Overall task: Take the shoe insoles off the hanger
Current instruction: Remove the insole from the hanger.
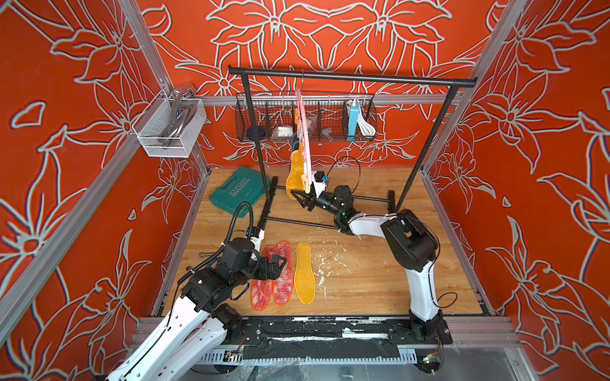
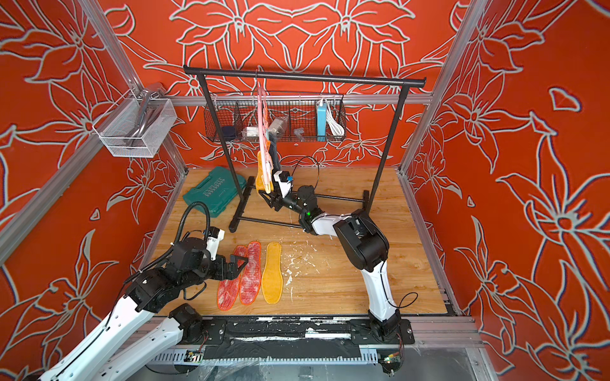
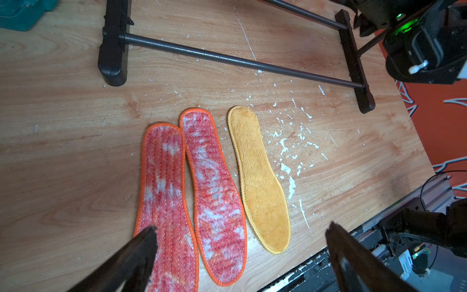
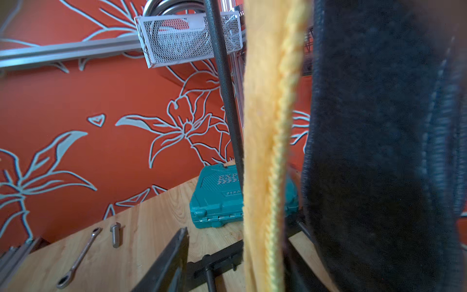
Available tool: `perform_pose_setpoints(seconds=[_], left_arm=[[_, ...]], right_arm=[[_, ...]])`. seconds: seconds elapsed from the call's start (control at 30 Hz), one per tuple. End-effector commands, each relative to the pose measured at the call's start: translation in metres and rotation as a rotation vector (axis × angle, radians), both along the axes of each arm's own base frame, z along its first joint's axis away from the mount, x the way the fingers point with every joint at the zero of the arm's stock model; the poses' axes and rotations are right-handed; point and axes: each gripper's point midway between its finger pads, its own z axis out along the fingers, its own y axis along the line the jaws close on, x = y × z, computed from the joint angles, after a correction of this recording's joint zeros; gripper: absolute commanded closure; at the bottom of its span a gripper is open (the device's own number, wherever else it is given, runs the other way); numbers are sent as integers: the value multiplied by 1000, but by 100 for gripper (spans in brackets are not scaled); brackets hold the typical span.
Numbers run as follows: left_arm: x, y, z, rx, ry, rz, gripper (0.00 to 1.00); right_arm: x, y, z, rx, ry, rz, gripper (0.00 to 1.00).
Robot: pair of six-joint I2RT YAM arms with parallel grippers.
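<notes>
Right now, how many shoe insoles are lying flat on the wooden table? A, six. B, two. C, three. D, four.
C: a mottled red-white insole, a second red-white insole and a mustard yellow insole lie flat side by side on the wooden table, while a hanging yellow insole is up at the pink hanger.

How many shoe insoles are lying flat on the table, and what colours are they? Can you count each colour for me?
Red and white insoles: 2
Yellow insole: 1
Total on the table: 3
</notes>
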Motion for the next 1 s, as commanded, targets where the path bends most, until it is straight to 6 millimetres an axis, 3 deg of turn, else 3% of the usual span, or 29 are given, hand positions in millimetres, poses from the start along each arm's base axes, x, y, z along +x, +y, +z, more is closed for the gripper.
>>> perform_pose_setpoints(seconds=[0.0,0.27,0.43,0.63,0.97], left_arm=[[2,3,-1,6,-21,8,2],[1,2,0,-5,-25,3,2],[1,2,1,-8,-28,5,2],[1,2,2,-12,-36,2,2],[0,0,2,-22,-35,-5,2]], right_arm=[[-4,0,2,28,-3,9,62],[-4,-20,-15,-94,18,-96,91],[-4,-31,-15,-140,30,-146,100],[-10,-41,-10,-206,52,-167,100],[-27,-81,-10,-369,129,-283,100]])
